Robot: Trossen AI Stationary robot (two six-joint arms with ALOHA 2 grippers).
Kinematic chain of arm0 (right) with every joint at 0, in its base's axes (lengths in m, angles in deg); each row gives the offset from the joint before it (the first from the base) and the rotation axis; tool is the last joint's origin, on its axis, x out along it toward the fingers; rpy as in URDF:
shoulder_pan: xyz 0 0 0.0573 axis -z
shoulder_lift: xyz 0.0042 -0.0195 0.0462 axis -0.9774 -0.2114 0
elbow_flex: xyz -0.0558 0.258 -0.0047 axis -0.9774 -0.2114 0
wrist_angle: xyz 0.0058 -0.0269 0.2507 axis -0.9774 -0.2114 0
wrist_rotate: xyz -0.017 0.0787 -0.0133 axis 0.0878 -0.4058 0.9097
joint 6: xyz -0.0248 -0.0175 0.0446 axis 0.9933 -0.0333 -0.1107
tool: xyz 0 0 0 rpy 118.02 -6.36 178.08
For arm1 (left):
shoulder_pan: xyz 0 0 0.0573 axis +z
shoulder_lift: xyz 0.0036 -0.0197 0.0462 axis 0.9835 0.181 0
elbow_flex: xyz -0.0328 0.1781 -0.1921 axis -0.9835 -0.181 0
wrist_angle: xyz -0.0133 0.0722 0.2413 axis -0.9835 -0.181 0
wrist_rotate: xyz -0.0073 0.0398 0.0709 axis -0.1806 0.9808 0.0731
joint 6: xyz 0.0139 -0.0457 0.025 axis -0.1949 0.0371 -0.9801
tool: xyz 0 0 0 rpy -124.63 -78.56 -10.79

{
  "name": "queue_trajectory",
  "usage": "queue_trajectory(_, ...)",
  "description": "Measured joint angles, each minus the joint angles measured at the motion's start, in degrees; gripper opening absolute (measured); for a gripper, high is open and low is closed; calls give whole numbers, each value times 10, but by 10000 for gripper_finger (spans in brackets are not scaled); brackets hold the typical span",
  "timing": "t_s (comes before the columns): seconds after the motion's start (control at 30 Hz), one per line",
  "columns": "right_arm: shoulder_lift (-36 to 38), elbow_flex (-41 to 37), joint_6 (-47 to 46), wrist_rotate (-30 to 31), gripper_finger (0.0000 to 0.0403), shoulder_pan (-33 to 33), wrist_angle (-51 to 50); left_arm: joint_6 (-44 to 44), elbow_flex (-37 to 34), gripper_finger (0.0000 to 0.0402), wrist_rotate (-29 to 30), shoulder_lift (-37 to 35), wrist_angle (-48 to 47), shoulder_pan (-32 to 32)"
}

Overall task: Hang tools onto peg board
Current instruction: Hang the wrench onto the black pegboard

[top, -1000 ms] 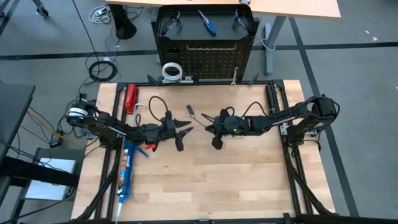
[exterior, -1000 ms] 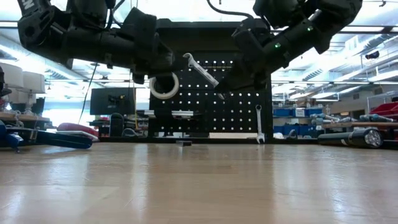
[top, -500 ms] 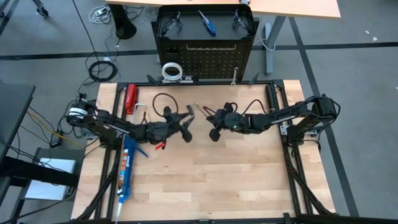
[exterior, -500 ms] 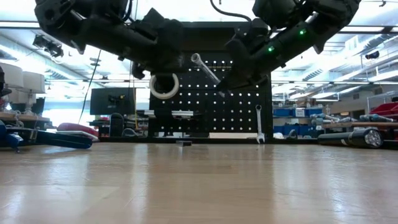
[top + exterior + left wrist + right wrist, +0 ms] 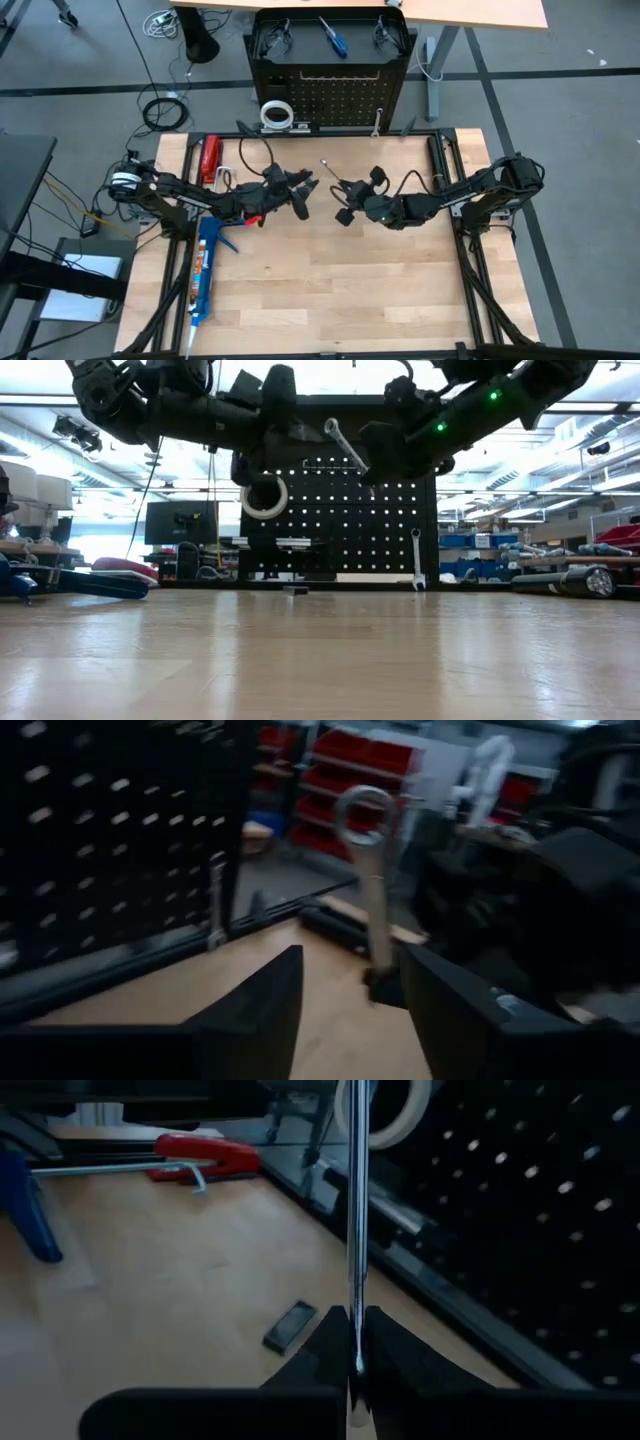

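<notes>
The silver wrench (image 5: 350, 448) is in the right gripper (image 5: 344, 189) alone now, pinched tight at its lower end and raised above the middle of the wooden table (image 5: 330, 290), ring end angled up toward the peg board (image 5: 340, 95). A second ago only the right gripper was on it. The left gripper (image 5: 305, 190) has let go, its fingers (image 5: 260, 1010) spread apart with nothing between them, just beside the wrench shaft. Both arms ride higher in the low view than they did, and the wrench stands steeper. In the right wrist view the shaft runs straight up from the closed fingertips (image 5: 335, 1342).

On the board, the white tape roll (image 5: 264, 497) hangs at the left and a second wrench (image 5: 417, 559) hangs low at the right. A blue-handled screwdriver (image 5: 333, 38) lies on top of the board's frame. The blue caulking gun (image 5: 203, 275) and red-handled tool (image 5: 209, 158) lie on the table's left side.
</notes>
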Motion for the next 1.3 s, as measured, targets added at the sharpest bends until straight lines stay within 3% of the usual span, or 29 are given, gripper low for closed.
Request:
queue_trajectory(0.23,0,0,48,5,27,-5,33,-43,31,243,-43,33,21,3)
queue_trajectory(0.47,0,0,67,-3,32,-7,57,-94,87,242,-43,69,21,7)
queue_trajectory(0.67,0,0,63,0,28,-11,59,-106,105,186,-22,70,17,7)
queue_trajectory(1.0,-1,0,63,19,34,-20,62,-116,106,22,-24,70,17,8)
queue_trajectory(1.3,-1,0,62,6,47,-20,62,-118,106,16,-28,70,17,8)
